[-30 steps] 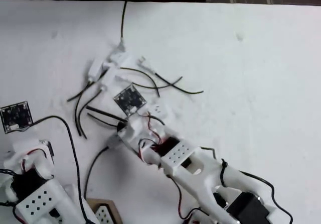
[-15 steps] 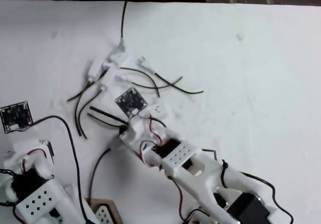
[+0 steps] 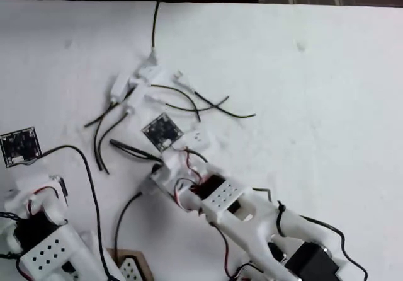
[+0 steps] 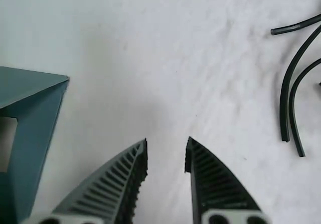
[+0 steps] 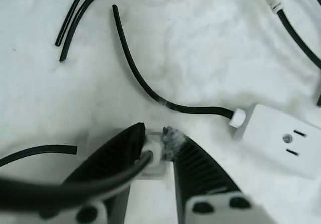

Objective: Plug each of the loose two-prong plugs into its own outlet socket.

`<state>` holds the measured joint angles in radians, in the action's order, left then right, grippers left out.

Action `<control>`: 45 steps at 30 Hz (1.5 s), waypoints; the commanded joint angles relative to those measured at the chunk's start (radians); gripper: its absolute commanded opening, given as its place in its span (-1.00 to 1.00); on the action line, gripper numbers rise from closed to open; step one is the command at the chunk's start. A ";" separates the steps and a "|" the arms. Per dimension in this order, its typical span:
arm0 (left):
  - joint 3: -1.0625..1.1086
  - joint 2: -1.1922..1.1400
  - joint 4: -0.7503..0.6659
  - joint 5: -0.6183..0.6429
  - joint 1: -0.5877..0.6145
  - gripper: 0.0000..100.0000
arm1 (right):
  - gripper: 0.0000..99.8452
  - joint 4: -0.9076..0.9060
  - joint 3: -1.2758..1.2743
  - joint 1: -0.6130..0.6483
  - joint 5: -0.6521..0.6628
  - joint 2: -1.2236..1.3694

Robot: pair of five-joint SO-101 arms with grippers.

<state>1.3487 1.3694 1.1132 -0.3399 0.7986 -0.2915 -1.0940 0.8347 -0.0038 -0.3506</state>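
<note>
The right gripper (image 5: 155,134) is closed on a white two-prong plug (image 5: 152,149), whose black cord (image 5: 60,189) runs back across one finger, and it holds the plug low over the bench (image 5: 210,58) near the middle of the high view. A white outlet socket (image 5: 282,141) lies flat just beside the gripper and apart from the plug, with its own black lead (image 5: 145,86) curving away among other loose cable ends. The left gripper (image 4: 166,141) sits at the near-left corner, its jaws a little apart with nothing between them, and a teal block (image 4: 30,113) lies to one side.
</note>
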 commanded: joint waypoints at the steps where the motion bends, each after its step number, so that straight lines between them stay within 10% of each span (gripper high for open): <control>1: -0.002 0.007 -0.025 -0.006 0.007 -0.71 | -0.97 -0.084 0.038 0.019 0.003 0.058; 17: -0.002 0.007 -0.026 -0.008 0.007 -0.71 | -0.94 -0.306 0.147 0.022 0.064 0.159; 24: -0.002 0.007 -0.026 -0.008 0.007 -0.71 | -0.60 -0.415 0.204 0.024 -0.034 -0.021; 45: 0.000 0.007 -0.026 -0.008 0.007 -0.71 | -0.97 -0.315 0.002 0.024 -0.025 -0.114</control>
<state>1.3487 1.3694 1.1040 -0.3399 0.7986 -0.5861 -1.0771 0.8470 -0.0299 -0.4626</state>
